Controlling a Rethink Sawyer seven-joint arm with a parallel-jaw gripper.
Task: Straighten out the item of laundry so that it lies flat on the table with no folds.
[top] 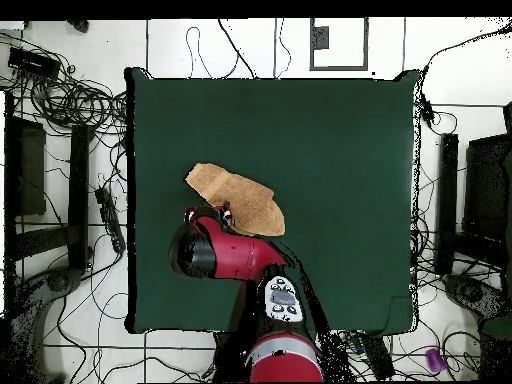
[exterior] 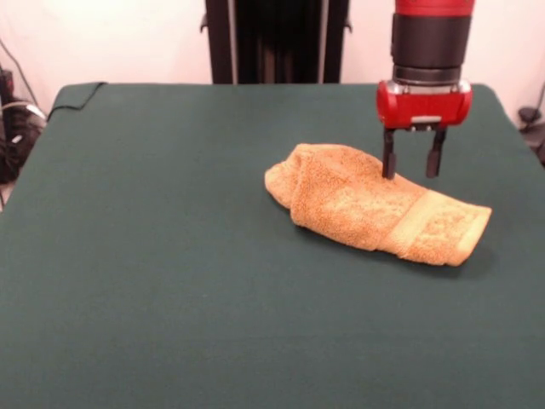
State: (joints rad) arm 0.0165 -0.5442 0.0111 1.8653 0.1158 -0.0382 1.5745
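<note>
Gripper spread apart, empty, poised over the far edge of the towel. Towel bunched and rolled, near the bench's middle. Nothing flattened yet; judged barely begun, with all folds left to open out.

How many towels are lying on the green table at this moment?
1. The towel lies bunched and folded on the table, right of the middle in the front view, just under the open hand. No other towel is visible; the arm hides some table in the overhead view.
</note>
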